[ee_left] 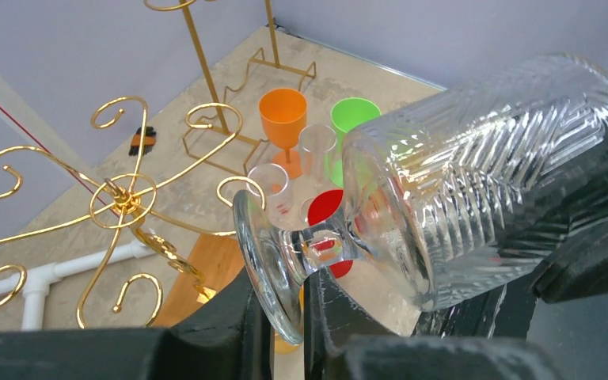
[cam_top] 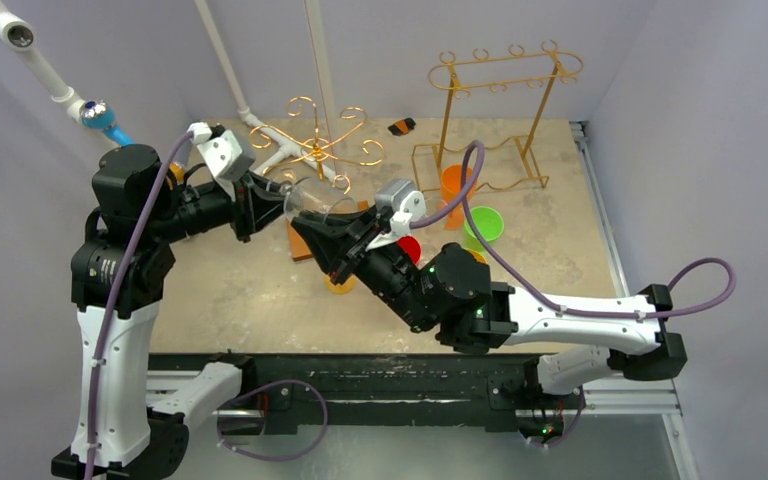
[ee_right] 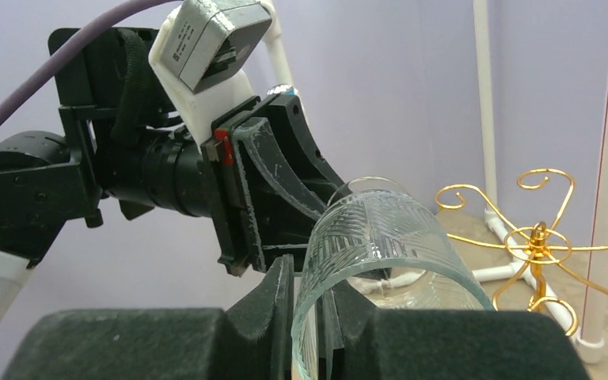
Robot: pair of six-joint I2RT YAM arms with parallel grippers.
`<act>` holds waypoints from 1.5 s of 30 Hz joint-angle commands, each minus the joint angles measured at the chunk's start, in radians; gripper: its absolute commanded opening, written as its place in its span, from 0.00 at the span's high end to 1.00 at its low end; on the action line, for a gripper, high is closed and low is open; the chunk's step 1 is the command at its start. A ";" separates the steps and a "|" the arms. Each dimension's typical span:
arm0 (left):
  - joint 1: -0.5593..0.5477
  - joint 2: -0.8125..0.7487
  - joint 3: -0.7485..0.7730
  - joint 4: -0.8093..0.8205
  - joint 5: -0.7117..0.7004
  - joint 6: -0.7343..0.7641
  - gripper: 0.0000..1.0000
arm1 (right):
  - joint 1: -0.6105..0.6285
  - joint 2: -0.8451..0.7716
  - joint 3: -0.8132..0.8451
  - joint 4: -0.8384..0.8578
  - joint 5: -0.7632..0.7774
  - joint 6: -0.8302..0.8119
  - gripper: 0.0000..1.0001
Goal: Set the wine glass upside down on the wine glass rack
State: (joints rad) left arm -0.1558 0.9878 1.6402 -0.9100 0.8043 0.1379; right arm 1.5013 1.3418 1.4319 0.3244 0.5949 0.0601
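Pinching the foot of the wine glass (ee_left: 475, 174) edge-on, the left gripper (ee_left: 289, 305) has its jaws nearly shut on that thin disc; the right gripper (ee_right: 307, 313) clamps the bowl's rim wall, so the glass hangs sideways in the air between both arms, near the gold spiral rack (ee_left: 124, 199); such a shallow bite on smooth glass could slip if either side lets go; how deep the foot sits between the left fingers (ee_left: 233, 336) is hidden; the stem blurs behind reflections.

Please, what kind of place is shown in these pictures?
Probably a robotics test bench: two black-and-white robot arms on a black base rail, plain lavender walls enclosing a worn beige tabletop, and staged props like gold wire racks and an orange plastic goblet.
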 commanded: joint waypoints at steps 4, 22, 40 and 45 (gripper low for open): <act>0.001 0.017 0.043 0.025 -0.102 -0.069 1.00 | 0.034 -0.013 -0.034 0.166 -0.027 -0.037 1.00; 0.001 -0.032 0.046 0.080 -0.261 0.388 1.00 | 0.028 -0.056 -0.091 -0.012 -0.072 0.239 0.26; 0.001 -0.159 -0.093 0.235 -0.184 0.659 1.00 | -0.020 -0.109 0.104 -0.583 -0.158 0.396 0.01; 0.001 -0.214 -0.166 0.263 -0.106 0.790 1.00 | -0.044 -0.115 0.200 -0.694 -0.182 0.357 0.01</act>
State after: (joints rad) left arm -0.1581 0.8143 1.4933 -0.7765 0.5877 0.7769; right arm 1.4815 1.2629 1.5291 -0.2497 0.4515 0.4351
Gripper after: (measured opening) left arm 0.135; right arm 0.987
